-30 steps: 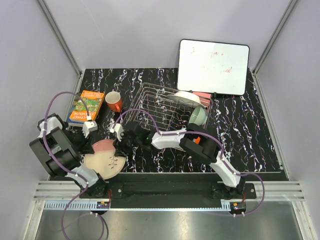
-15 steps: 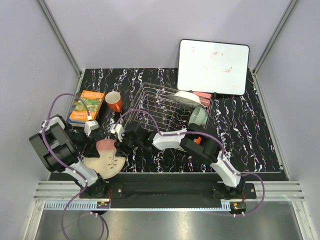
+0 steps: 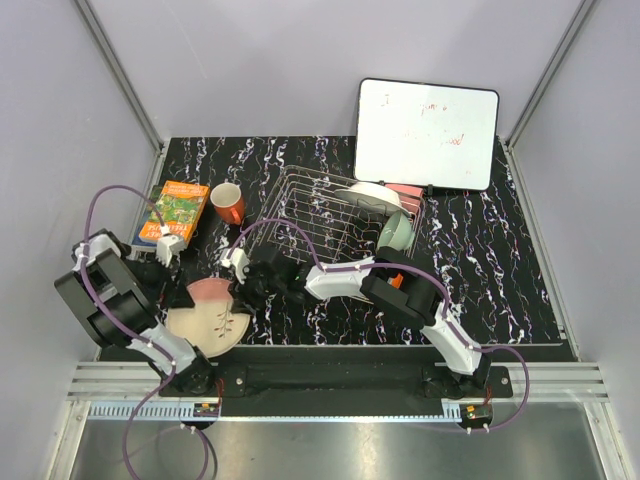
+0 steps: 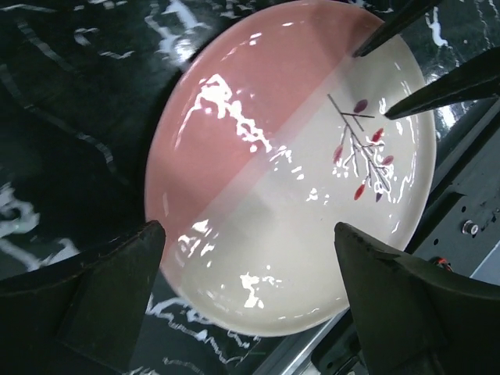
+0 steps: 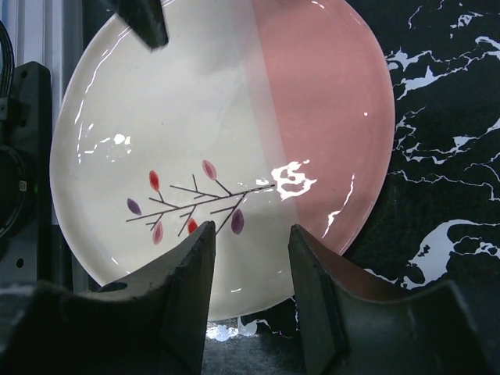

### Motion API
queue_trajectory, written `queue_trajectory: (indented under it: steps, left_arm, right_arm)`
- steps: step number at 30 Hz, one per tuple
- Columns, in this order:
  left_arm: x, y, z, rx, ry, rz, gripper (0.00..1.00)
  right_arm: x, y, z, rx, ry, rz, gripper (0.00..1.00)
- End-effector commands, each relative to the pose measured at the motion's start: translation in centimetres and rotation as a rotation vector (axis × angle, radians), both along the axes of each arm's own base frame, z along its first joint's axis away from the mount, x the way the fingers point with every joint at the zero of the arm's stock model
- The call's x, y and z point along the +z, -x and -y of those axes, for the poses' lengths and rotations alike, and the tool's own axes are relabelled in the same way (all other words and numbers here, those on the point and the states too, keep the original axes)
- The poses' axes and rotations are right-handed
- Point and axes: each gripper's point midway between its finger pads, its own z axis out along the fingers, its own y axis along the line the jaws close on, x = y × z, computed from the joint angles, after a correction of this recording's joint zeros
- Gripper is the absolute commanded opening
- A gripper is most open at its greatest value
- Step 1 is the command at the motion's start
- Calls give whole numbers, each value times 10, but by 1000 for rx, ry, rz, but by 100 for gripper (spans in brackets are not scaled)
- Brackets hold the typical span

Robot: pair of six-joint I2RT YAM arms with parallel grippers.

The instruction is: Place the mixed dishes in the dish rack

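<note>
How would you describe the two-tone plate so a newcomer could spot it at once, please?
Start at the silver wire dish rack mid-table, then look toward the near left edge. There is a plate, half pink, half cream, with a twig motif.

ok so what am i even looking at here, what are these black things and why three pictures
Two robot arms are bolted at the near edge of a black table. The wide picture looks down from above; the other two come from a camera on each wrist, so the dark wedges are that arm's own fingers. On the table: a wire dish rack with some dishes in it, an orange-red mug, a book, a whiteboard. Both close-ups show one pink-and-cream plate. The left gripper and right gripper sit over it, fingers parted; nothing is held.
</note>
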Motion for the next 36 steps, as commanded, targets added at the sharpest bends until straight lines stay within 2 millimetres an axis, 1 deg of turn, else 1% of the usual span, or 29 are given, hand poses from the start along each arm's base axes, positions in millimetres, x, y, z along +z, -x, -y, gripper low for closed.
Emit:
queue_trajectory:
  steps: [1, 2, 3, 5, 7, 9, 12, 14, 17, 18, 21, 24, 29, 31, 32, 33, 34, 35, 36]
  left_arm:
    - [1, -38, -61, 72, -136, 116, 99]
    - [2, -44, -71, 94, -147, 112, 99]
    - [-6, -43, -75, 104, -131, 82, 99]
    - [-12, -42, -83, 117, -139, 73, 99]
    - [-18, -39, -82, 109, -141, 72, 99]
    - [-16, -37, -79, 100, -145, 86, 99]
    - [-21, -31, -74, 90, -138, 79, 99]
    - [-31, -23, -69, 78, -126, 42, 99]
    - [-41, -11, -57, 47, -108, 1, 99]
    - [-45, -4, -49, 32, -95, -16, 99]
    - [-48, 6, -37, -14, -93, -22, 99]
    - [-50, 11, -25, -41, -84, -33, 99]
    - [-52, 13, -21, -37, -77, -47, 99]
    - [-51, 13, -21, -39, -83, -43, 96]
    - [-51, 14, -21, -39, -83, -45, 93]
    - [-51, 14, -21, -39, -85, -48, 89]
    - [-52, 15, -21, -38, -85, -55, 80]
    - [-53, 15, -22, -39, -87, -62, 76]
    - [-52, 16, -21, -42, -88, -69, 75]
  right_arm:
    - [-5, 2, 13, -24, 85, -18, 51]
    - [-4, 2, 13, -26, 85, -17, 51]
    - [-6, 2, 14, -28, 93, -19, 51]
    - [-5, 1, 16, -34, 96, -17, 51]
    - [-5, 2, 16, -37, 98, -18, 51]
    - [-6, 1, 16, -41, 99, -22, 51]
    - [-5, 1, 16, -41, 99, -16, 51]
    - [-6, 0, 17, -44, 102, -17, 51]
    - [-6, 0, 17, -43, 104, -15, 51]
    - [-6, 0, 17, -43, 102, -15, 51]
    - [-6, -1, 17, -42, 103, -14, 51]
    - [-7, -1, 17, -42, 105, -15, 51]
    - [-9, -1, 18, -43, 108, -12, 51]
    - [-10, 0, 18, -41, 111, -13, 51]
    - [-11, 0, 19, -42, 114, -12, 51]
    - [-11, -1, 19, -42, 114, -13, 51]
    - [-12, -1, 19, -44, 114, -14, 51]
    - [-11, -1, 19, -42, 113, -13, 51]
    - [-11, 0, 19, -39, 112, -13, 51]
